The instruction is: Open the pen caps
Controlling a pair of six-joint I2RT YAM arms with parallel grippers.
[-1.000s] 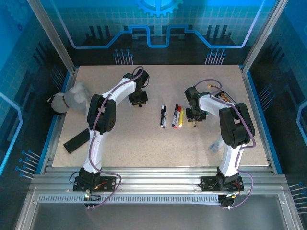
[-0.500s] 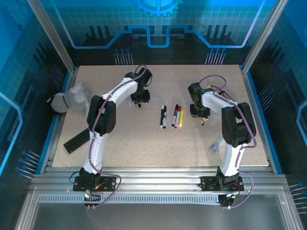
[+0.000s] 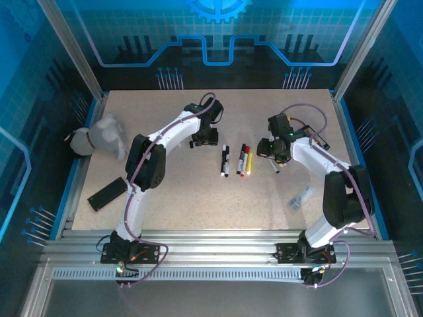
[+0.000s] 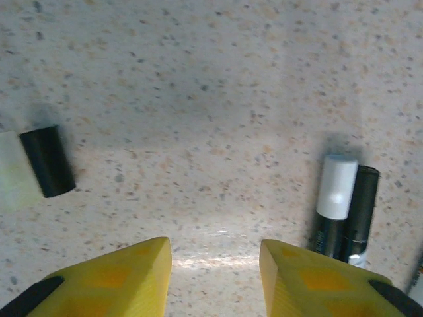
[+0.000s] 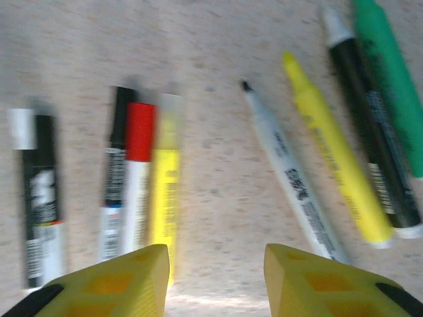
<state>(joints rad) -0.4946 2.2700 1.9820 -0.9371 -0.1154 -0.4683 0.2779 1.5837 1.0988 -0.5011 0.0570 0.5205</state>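
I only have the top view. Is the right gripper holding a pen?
Observer: No. The right gripper is open, with bare table between its fingers.
Operator: Any pen near it uncapped?
Observer: Yes, a white pen just ahead of it shows a bare black tip.
Operator: Any loose cap by the left gripper?
Observer: Yes, a short black cap lies on the table, ahead of the open left gripper and off to one side.

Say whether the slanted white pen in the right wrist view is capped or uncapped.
Uncapped: the white pen ends in a bare, narrow dark tip, with no cap on it.
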